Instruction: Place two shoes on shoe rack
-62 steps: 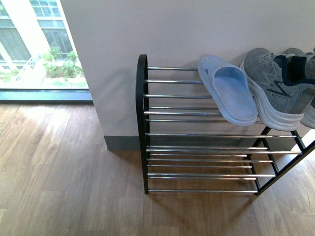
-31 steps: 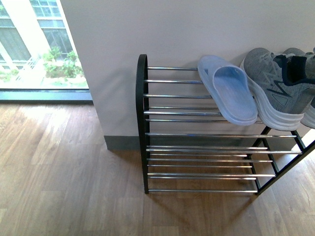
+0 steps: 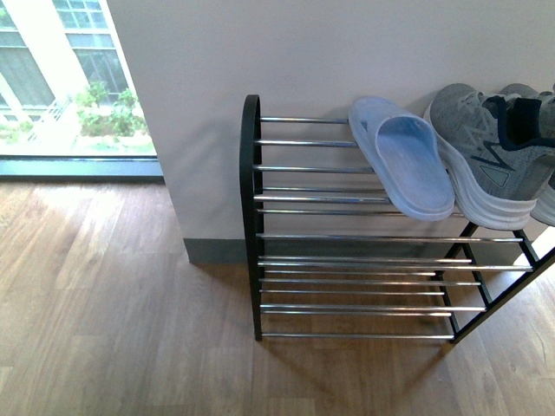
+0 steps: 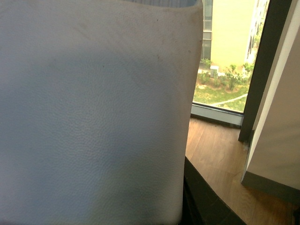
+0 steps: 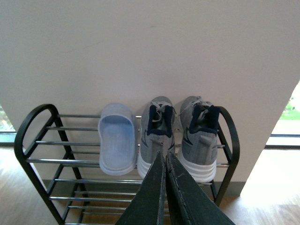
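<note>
and here we are at the shoe rack [image 3: 253, 217], standing on the wooden floor [image 3: 104, 295] hard against the pale wall [image 3: 286, 52]. black arched side frame on the near end, thin chrome bars running across in tiers. up on the top tier sits one pale-blue slide sandal [image 3: 401, 158], toe toward the wall, lying across the bars. right beside it, touching or near enough, a grey sneaker [image 3: 481, 156] with its thick white sole, and the edge of a second one just slipping out of the front view.

over to the right wrist view, and it's the full line-up: sandal [image 5: 116, 138] on one side, then grey sneaker [image 5: 156, 136], then the second grey sneaker [image 5: 199, 136], all three side by side on the top tier of the rack [image 5: 33, 140]. lower tiers carry bare bars as far as can be seen. the right end effector [image 5: 165, 161] hangs in front of the rack, fingers pressed together, clenched on nothing, well clear of the shoes.

left wrist view, a pale grey textured surface [image 4: 93, 112] fills most of the frame, with a window [image 4: 225, 61] and greenery behind. the left end effector does not show anywhere.
</note>
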Robot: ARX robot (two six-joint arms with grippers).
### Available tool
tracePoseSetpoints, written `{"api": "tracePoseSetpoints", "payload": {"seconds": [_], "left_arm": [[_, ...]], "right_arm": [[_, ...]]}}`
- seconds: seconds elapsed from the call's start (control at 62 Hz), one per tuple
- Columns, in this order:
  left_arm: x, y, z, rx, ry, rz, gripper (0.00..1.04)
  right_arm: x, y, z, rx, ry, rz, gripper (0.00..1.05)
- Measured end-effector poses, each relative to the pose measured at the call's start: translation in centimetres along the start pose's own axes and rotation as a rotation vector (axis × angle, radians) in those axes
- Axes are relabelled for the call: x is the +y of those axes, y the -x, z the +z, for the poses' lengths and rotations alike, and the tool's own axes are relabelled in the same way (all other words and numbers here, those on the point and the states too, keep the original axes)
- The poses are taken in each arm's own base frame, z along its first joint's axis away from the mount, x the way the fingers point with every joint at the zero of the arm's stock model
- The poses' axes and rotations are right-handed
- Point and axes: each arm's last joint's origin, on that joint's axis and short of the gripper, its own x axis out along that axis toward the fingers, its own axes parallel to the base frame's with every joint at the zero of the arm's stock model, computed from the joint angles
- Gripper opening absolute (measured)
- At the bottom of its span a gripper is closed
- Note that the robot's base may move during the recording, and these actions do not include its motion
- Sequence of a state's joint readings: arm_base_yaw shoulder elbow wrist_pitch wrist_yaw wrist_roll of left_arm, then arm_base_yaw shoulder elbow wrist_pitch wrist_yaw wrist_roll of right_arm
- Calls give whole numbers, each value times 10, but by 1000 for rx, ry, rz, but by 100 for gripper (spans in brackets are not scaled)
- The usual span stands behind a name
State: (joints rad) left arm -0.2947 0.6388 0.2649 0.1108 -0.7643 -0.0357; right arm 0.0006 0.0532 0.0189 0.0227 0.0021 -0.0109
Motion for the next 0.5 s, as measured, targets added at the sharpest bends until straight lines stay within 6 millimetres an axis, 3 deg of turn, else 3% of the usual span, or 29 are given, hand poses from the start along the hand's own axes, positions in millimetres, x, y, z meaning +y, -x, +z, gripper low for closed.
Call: {"api": "tracePoseSetpoints", "payload": {"seconds": [0.452, 0.5], "left_arm": [[0, 0, 0, 0, 0, 0, 2], [0, 0, 0, 0, 0, 0, 2]], "right_arm": [[0, 3, 2, -27, 0, 2, 1], [0, 3, 2, -27, 0, 2, 6]]}}
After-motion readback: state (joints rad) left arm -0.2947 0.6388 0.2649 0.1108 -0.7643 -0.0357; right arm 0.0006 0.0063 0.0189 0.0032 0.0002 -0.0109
